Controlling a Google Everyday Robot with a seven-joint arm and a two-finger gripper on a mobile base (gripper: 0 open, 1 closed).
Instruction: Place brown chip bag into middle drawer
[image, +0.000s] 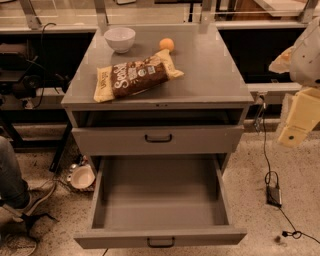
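The brown chip bag (134, 75) lies flat on the grey cabinet's top (210, 75), near its front left, with pale yellow ends and white lettering. The middle drawer (160, 200) is pulled fully out below and holds nothing; its dark bar handle (161, 243) is at the front. The shallower handled drawer (158, 138) above it is closed. My gripper (300, 117) hangs at the far right edge of the view, to the right of the cabinet and well apart from the bag, holding nothing that I can see.
A white bowl (120, 39) and a small orange ball (167, 44) sit at the back of the cabinet top. A person's leg and shoe (20, 192) are at the lower left. A white dish (81, 177) and cables (272, 190) lie on the floor.
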